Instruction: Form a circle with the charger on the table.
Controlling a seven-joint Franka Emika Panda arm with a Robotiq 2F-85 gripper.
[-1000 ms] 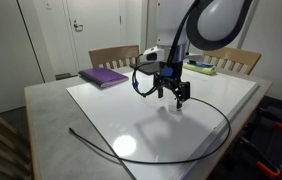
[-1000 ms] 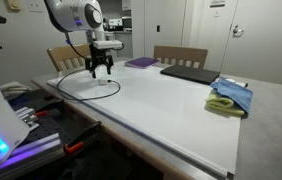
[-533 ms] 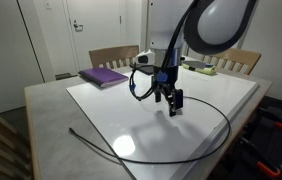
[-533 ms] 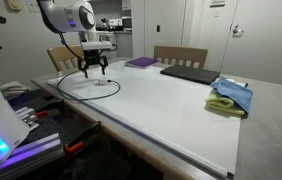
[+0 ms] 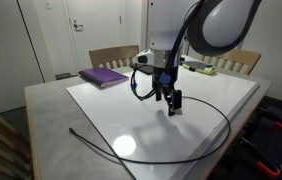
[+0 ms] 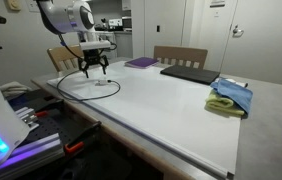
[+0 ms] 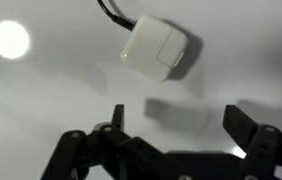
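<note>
- The fingers (image 7: 243, 128) are spread wide with nothing between them, and they hang just above the bench (image 5: 101, 112), tips pointing down.
- The charger (image 5: 228, 122) lies flat on the glossy white panel. Its white plug block (image 7: 154, 48) sits just ahead of the fingertips in the wrist view. It is outside the gap between them and apart from both.
- From the plug block the black cable (image 7: 111, 10) leaves on the side away from the fingers. In an exterior view it sweeps out from under the fingers in a broad curve and comes back across the near part of the bench.
- The cable's free tail (image 5: 73, 131) ends well apart from the fingers, so from here the ring looks rounded but not closed.
- I would say the shaping step is in hand, with most of the curve laid and the two ends not yet brought together.
- The next move probably calls for dropping onto one end and closing on it. The plug block is the closer one and would need only a short reach forward.
- That end should then be dragged low towards the other end, slowly, so the thin cable slides without kinking or pulling the laid curve out of shape.
</note>
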